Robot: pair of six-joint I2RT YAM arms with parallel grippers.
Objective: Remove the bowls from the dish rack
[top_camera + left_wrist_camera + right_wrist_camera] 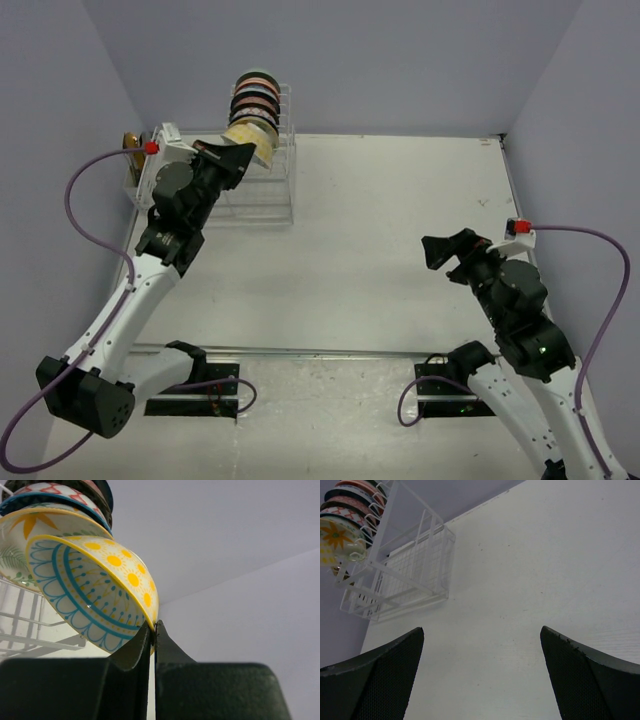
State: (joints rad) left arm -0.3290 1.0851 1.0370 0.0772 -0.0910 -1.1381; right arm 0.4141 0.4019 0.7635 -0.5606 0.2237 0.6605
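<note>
At the wire dish rack (pixel 262 195), left tool (pixel 154 625) pinches a glossy bowl (pixel 95 592).

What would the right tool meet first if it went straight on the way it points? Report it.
Most likely the table: the open right tool tilts down at it. The dish rack sits left of that line, though depth is unclear.

Yellow bowl (pixel 100 590) tilted, bowls (pixel 255 95) in dish rack (pixel 283 178)
</note>
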